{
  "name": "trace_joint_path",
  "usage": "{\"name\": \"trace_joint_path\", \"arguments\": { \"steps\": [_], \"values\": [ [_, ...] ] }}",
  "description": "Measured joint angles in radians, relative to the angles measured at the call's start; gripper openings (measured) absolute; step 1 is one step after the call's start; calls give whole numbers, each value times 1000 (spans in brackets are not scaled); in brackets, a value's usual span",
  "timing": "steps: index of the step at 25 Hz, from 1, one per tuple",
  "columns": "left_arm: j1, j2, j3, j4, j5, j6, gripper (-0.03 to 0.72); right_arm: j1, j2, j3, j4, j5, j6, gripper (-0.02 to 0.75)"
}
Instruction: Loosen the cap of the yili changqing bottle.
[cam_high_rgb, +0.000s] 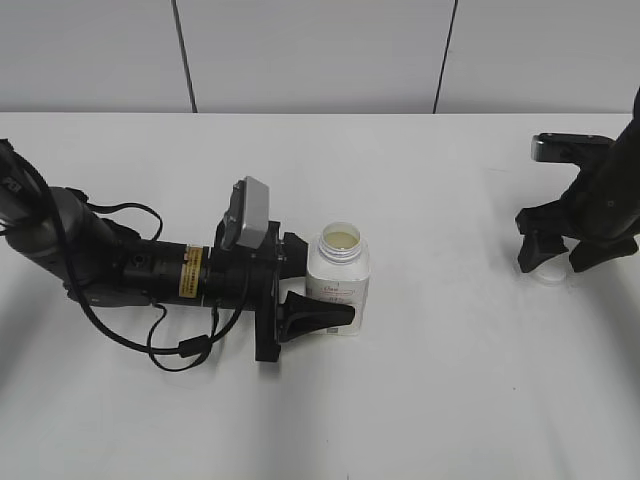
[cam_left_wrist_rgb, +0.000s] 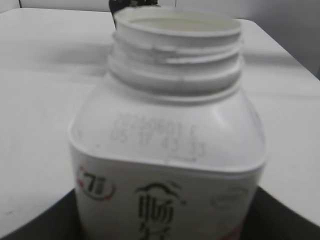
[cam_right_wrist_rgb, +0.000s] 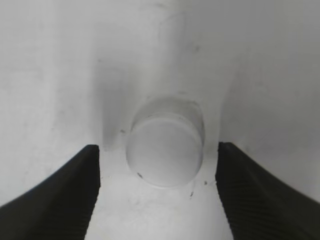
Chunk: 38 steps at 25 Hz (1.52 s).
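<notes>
The yili changqing bottle (cam_high_rgb: 337, 275) stands upright at the table's middle, white with dark print. Its neck is uncovered, with bare threads and pale liquid inside; it fills the left wrist view (cam_left_wrist_rgb: 170, 135). My left gripper (cam_high_rgb: 320, 285) reaches in from the left and is shut on the bottle's body, its dark jaws showing at the bottom corners of the left wrist view (cam_left_wrist_rgb: 160, 225). The cap (cam_high_rgb: 548, 275), small, round and white, lies on the table at the right. My right gripper (cam_high_rgb: 562, 255) is open just above it, with the cap (cam_right_wrist_rgb: 165, 150) between the spread jaws (cam_right_wrist_rgb: 157, 172) and untouched.
The white table (cam_high_rgb: 450, 400) runs to a grey panelled wall at the back. The left arm's body and loose black cables (cam_high_rgb: 150, 330) lie across the table's left side. Nothing else stands on the table.
</notes>
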Motion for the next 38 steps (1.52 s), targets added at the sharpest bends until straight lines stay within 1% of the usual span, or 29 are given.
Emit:
{"name": "trace_joint_path", "arguments": {
  "steps": [3, 7, 10, 14, 25, 30, 38],
  "values": [
    [0, 0, 0, 0, 0, 0, 434, 0, 0, -22, 19, 56, 7, 575],
    [0, 0, 0, 0, 0, 0, 464, 0, -18, -83, 43, 143, 7, 577],
    [0, 0, 0, -1, 0, 0, 498, 0, -62, -122, 61, 175, 8, 577],
    [0, 0, 0, -1, 0, -6, 523, 0, -113, -159, 70, 204, 8, 577],
    [0, -11, 0, -14, 1, -10, 531, 0, -200, -162, 87, 215, 10, 577],
    [0, -45, 1, 13, 1, -10, 532, 0, -201, -162, 90, 216, 10, 577],
    [0, -125, 1, 71, 0, -60, 533, 0, -210, -162, 92, 222, 10, 577]
  ]
}}
